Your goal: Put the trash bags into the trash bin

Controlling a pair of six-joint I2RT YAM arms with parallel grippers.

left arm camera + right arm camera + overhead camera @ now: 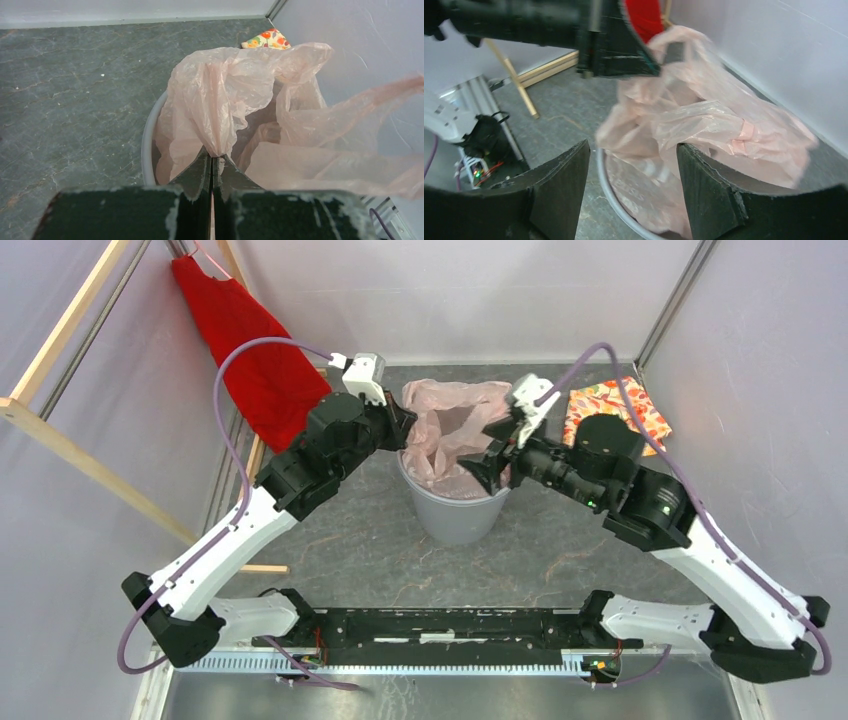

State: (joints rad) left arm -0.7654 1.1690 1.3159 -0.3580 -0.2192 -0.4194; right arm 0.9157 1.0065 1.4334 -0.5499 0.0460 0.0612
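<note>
Two grippers at the trash bin [455,520]: left gripper [212,161] pinches the half-inserted trash bag [225,95]; right gripper [633,152] gapes empty; next, probably lowering and release.

Shows pale see-through pink on the bag [455,430] and light grey on the bin [455,522]. Left of the bin, plain red garment [255,350]; right of it, orange cloth [640,405] with a flower print. Under the bin, dark grey table [340,540], veined like stone.
</note>
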